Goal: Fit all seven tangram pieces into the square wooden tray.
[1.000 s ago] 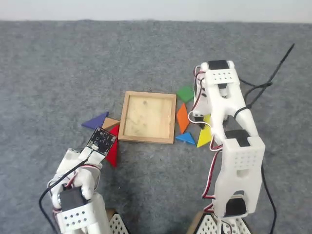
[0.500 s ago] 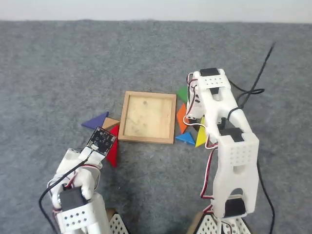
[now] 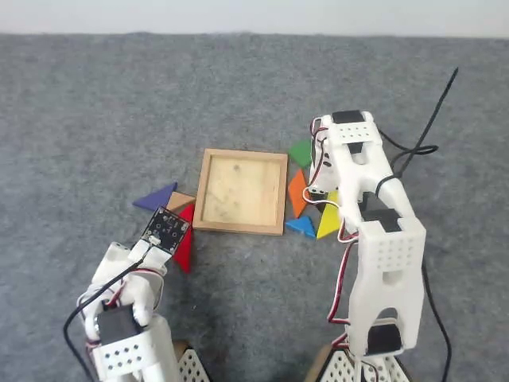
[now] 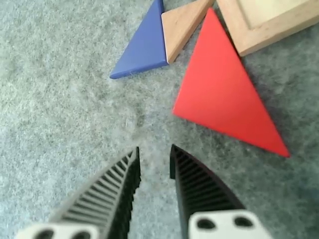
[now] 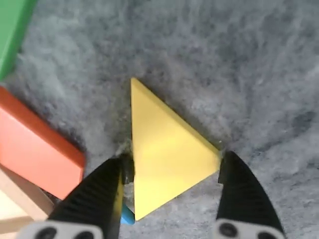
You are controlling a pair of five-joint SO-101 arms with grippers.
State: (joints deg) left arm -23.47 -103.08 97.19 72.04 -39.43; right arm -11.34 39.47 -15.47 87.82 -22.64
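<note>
- The right gripper is down on the tabletop with its fingers part open on either side of the yellow triangle. One sits by the long edge, the other by the far corner. My guess is it lines up there because that's the only span it can straddle.
- The yellow one is flat on the grey tabletop, just off the edge of the tray nearest that arm.
- The tray is near the middle of the tabletop, with bare wood inside and no pieces in it yet.
- In the way are the orange piece between yellow and the tray, the small light-blue triangle touching yellow's corner, and the green piece further along.
- The left gripper hangs low over the tabletop, nearly closed and holding nothing. It's near the red triangle, with the dark blue triangle and the plain wood piece beyond it.
</note>
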